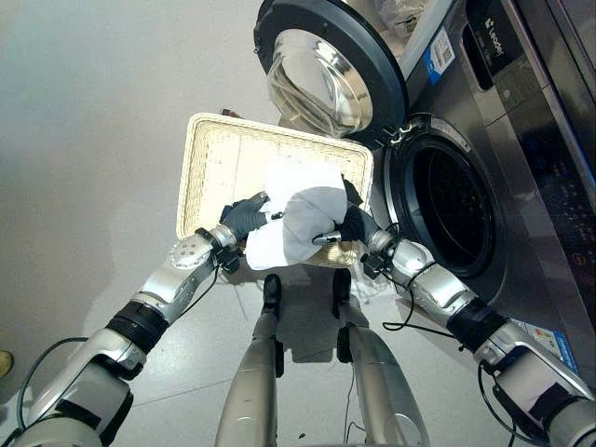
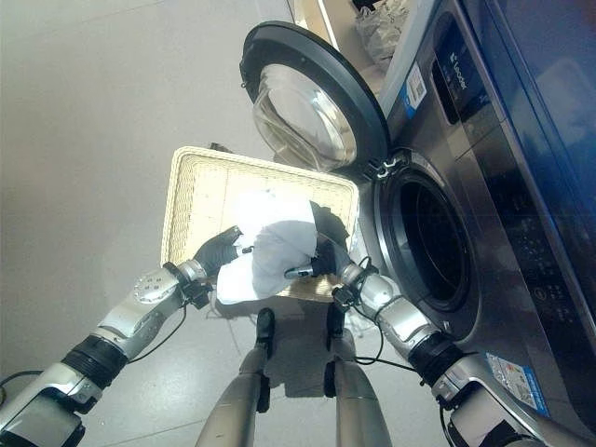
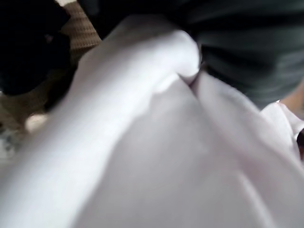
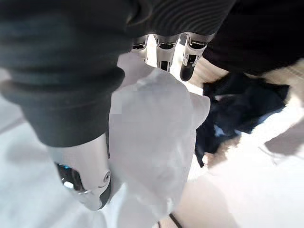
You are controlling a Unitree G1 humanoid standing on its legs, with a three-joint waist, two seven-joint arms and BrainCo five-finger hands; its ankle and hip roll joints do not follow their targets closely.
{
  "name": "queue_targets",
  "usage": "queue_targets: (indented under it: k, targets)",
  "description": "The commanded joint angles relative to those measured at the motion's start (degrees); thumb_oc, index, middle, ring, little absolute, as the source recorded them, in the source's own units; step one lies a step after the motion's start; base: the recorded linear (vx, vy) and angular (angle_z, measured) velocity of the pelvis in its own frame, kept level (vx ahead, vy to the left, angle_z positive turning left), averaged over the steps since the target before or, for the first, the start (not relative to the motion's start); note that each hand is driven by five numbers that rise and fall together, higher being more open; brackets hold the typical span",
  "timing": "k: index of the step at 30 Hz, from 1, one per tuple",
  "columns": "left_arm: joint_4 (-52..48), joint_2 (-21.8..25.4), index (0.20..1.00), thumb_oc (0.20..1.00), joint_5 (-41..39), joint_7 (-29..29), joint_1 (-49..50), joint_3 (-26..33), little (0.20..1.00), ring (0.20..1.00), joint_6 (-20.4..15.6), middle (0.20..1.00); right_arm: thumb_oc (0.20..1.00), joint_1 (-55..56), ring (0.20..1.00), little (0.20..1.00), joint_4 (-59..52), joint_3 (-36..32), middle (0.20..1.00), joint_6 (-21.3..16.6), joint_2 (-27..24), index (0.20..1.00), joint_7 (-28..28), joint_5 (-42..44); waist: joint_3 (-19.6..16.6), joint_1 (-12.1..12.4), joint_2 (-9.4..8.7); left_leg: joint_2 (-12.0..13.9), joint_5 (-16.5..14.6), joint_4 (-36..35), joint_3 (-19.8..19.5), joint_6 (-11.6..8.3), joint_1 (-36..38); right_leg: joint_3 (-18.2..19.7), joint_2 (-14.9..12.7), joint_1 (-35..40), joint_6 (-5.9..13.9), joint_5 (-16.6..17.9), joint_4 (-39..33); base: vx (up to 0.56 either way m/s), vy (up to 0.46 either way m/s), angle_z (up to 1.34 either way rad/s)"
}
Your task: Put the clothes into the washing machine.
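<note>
A white garment (image 1: 298, 222) hangs bunched between my two hands above the near edge of a pale wicker basket (image 1: 216, 160) on the floor. My left hand (image 1: 244, 218) grips its left side, with a finger curled over the cloth. On the garment's right side, my right hand (image 4: 161, 50) is open against it, fingers and thumb (image 4: 88, 183) spread apart. The white garment (image 3: 156, 156) lies right against the left wrist camera. A dark blue garment (image 4: 237, 111) lies in the basket beyond my right hand.
The grey front-loading washing machine (image 1: 521, 140) stands at the right, its drum opening (image 1: 452, 212) dark and just right of my right hand. Its round door (image 1: 326, 67) is swung open behind the basket. Bare grey floor (image 1: 84, 140) lies to the left.
</note>
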Motion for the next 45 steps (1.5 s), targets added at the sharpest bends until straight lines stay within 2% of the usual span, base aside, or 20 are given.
queue_targets:
  k: [1,3,4,5,6,10,12,13,14,15,16,17,23,27,31,32,36,38,43,45]
  targets:
    - [-11.8,-5.0,0.200,0.200,-5.0,-6.5,-3.6,-1.6,0.200,0.200,-2.3,0.200,1.000,-2.1,1.000,1.000,-4.5,4.6,1.000,1.5,1.1,1.000,4.2,5.0,-1.1,-0.8,2.22,-3.4,-5.2,4.5,4.8,0.84,-0.1,-1.6,0.7,2.9,3.33,-4.6,-0.7,0.00,0.000,0.00]
    - [-12.2,-4.9,0.200,0.200,-4.7,-5.7,-3.3,-1.9,0.200,0.200,-2.3,0.200,1.000,-1.6,1.000,1.000,-4.8,5.0,1.000,3.0,1.1,1.000,5.7,8.2,-1.1,-0.8,2.19,-3.4,-5.1,4.2,4.9,0.87,0.0,-1.6,0.7,2.9,3.37,-4.4,-0.9,0.00,0.000,0.00]
    - [-12.2,-5.0,0.200,0.200,-4.1,-4.1,-3.1,-2.4,0.200,0.200,-2.6,0.200,0.586,-0.9,0.586,0.586,-5.1,5.4,0.586,4.3,1.5,0.586,7.1,11.6,-1.1,-0.9,2.14,-3.3,-5.0,3.8,5.0,0.89,0.1,-1.5,0.8,2.9,3.38,-4.2,-1.2,0.00,0.000,0.00]
    - [-12.2,-5.0,0.200,0.200,-4.1,-3.5,-3.0,-2.5,0.200,0.200,-2.8,0.200,0.495,-0.5,0.495,0.495,-5.3,5.5,0.495,4.8,1.6,0.495,7.4,13.1,-1.1,-0.9,2.14,-3.3,-4.9,3.6,5.0,0.90,0.1,-1.4,0.9,2.9,3.39,-4.2,-1.3,0.00,0.000,0.00]
    - [-11.9,-5.2,0.200,0.200,-4.1,-2.1,-2.7,-2.7,0.200,0.200,-3.3,0.200,0.200,0.6,0.200,0.200,-5.4,5.6,0.200,6.4,2.1,0.200,8.9,17.6,-1.1,-1.0,2.09,-3.3,-4.8,3.4,5.2,0.89,0.0,-1.3,0.9,2.8,3.39,-4.0,-1.6,0.00,-0.013,-0.04]
    - [-11.3,-5.3,0.200,0.200,-2.2,1.0,-1.9,-2.6,0.200,0.200,-4.2,0.200,0.200,2.7,0.200,0.200,-5.0,5.5,0.200,8.4,3.1,0.200,10.8,23.5,-1.1,-1.0,2.13,-3.2,-4.6,3.0,5.4,0.81,0.1,-1.4,0.9,2.8,3.40,-3.9,-1.9,0.00,-0.016,-0.07]
    - [-10.8,-5.5,0.432,0.432,1.4,5.6,-0.8,-2.5,0.432,0.432,-5.0,0.432,0.200,4.8,0.200,0.200,-4.9,5.4,0.200,9.4,4.0,0.200,11.4,28.9,-1.1,-0.9,2.19,-3.2,-4.3,2.8,5.4,0.73,-0.3,-1.5,0.9,2.5,3.38,-3.7,-2.0,-0.01,-0.033,-0.05]
    - [-10.1,-5.4,0.595,0.595,2.8,8.3,-0.3,-2.5,0.595,0.595,-5.7,0.595,0.200,6.0,0.200,0.200,-4.5,5.2,0.200,9.9,4.5,0.200,12.1,31.0,-1.1,-0.9,2.22,-3.2,-4.1,2.6,5.3,0.71,-0.4,-1.4,0.9,2.3,3.39,-3.6,-2.1,-0.01,-0.042,-0.06]
    - [-9.4,-5.7,0.533,0.533,6.0,10.1,0.4,-2.1,0.533,0.533,-5.9,0.533,0.200,7.1,0.200,0.200,-4.1,5.0,0.200,9.8,5.1,0.200,12.3,32.6,-1.1,-0.9,2.25,-3.2,-3.9,2.4,5.2,0.71,-0.6,-1.5,0.9,2.1,3.42,-3.6,-2.2,-0.01,-0.039,-0.06]
    - [-9.3,-5.8,0.533,0.533,6.6,10.6,0.6,-2.1,0.533,0.533,-5.9,0.533,0.200,7.2,0.200,0.200,-4.1,4.9,0.200,9.6,5.2,0.200,12.3,32.8,-1.1,-0.8,2.26,-3.2,-3.9,2.4,5.2,0.71,-0.6,-1.5,0.9,2.1,3.42,-3.6,-2.2,-0.02,-0.057,-0.05]
    - [-9.3,-5.5,0.900,0.900,11.2,14.4,1.2,-2.1,0.900,0.900,-5.3,0.900,0.200,8.3,0.200,0.200,-3.9,4.6,0.200,8.7,5.4,0.200,12.7,34.4,-1.1,-0.7,2.40,-3.2,-3.6,1.9,5.2,0.75,-1.0,-1.5,0.9,1.7,3.41,-3.5,-2.3,-0.01,-0.050,-0.07]
    - [-9.3,-5.2,1.000,1.000,13.2,15.8,1.3,-2.4,1.000,1.000,-5.1,1.000,0.200,8.5,0.200,0.200,-4.1,4.6,0.200,8.5,5.4,0.200,12.7,35.4,-1.1,-0.7,2.45,-3.2,-3.5,1.8,5.1,0.78,-1.1,-1.5,0.9,1.5,3.43,-3.5,-2.3,-0.02,-0.069,-0.07]
    - [-8.9,-1.7,1.000,1.000,32.6,29.2,0.3,-5.4,1.000,1.000,-3.2,1.000,0.200,10.2,0.200,0.200,-3.9,3.4,0.200,4.7,5.5,0.200,9.7,43.2,-1.1,-0.7,2.90,-3.3,-3.0,2.3,4.3,0.73,-3.2,-1.2,1.1,-0.5,3.27,-3.9,-0.8,0.01,-0.070,-0.04]
    - [-8.5,-0.2,1.000,1.000,41.3,38.4,-0.7,-6.2,1.000,1.000,1.7,1.000,0.200,11.6,0.200,0.200,-1.7,2.4,0.200,1.2,6.3,0.200,8.4,45.6,-1.1,-0.8,3.32,-3.3,-3.1,3.1,4.1,0.57,-4.2,-1.2,1.0,-1.5,3.05,-4.8,0.7,0.02,-0.071,-0.07]
    - [-6.6,-0.2,1.000,1.000,42.1,45.7,-0.9,-5.4,1.000,1.000,4.5,1.000,0.200,12.3,0.200,0.200,0.3,1.3,0.200,-1.6,7.4,0.200,8.1,46.8,-1.1,-0.8,3.57,-3.2,-3.2,3.6,4.3,0.43,-4.9,-1.5,0.8,-2.2,3.03,-5.2,1.4,0.03,-0.070,-0.07]
    - [-4.3,-0.7,1.000,1.000,39.0,51.5,-0.4,-3.6,1.000,1.000,5.2,1.000,0.200,12.7,0.200,0.200,2.3,0.0,0.200,-4.5,8.1,0.200,8.0,49.0,-1.1,-0.8,3.85,-3.2,-3.2,3.8,4.5,0.26,-5.4,-1.5,0.6,-2.7,3.09,-5.3,1.7,0.05,-0.090,-0.04]
    - [1.9,-2.6,1.000,1.000,35.0,58.8,1.7,1.4,1.000,1.000,4.9,1.000,0.200,12.8,0.200,0.200,6.0,-5.2,0.200,-12.9,9.1,0.200,6.6,54.7,-1.1,-1.1,5.05,-3.2,-3.1,3.5,5.3,-0.15,-5.9,-1.2,0.4,-3.9,3.23,-5.7,2.2,0.04,-0.044,-0.08]
    - [3.0,-3.1,1.000,1.000,33.9,59.7,2.2,2.4,1.000,1.000,4.9,1.000,0.200,12.7,0.200,0.200,6.5,-6.6,0.200,-15.1,9.3,0.200,5.8,55.9,-1.1,-1.2,5.37,-3.2,-3.0,3.4,5.5,-0.23,-6.1,-1.1,0.4,-4.2,3.24,-5.6,2.2,0.04,0.013,-0.11]
    - [12.9,-7.4,1.000,1.000,26.2,58.6,6.6,10.3,1.000,1.000,0.0,1.000,0.200,10.0,0.200,0.200,11.2,-22.5,0.200,-24.5,7.4,0.200,2.9,65.4,-1.1,-2.1,8.39,-2.8,-2.7,2.4,7.8,-0.71,-6.7,-0.5,0.2,-6.1,3.46,-6.1,2.9,0.07,0.053,-0.18]
    - [14.6,-8.1,1.000,1.000,25.5,58.0,7.0,10.9,1.000,1.000,-1.1,1.000,0.200,8.6,0.200,0.200,12.2,-25.5,0.200,-25.2,6.7,0.200,1.7,67.0,-1.1,-2.2,8.77,-2.8,-2.7,2.4,8.0,-0.78,-6.9,-0.5,0.2,-6.4,3.48,-6.2,3.0,0.06,0.027,-0.13]
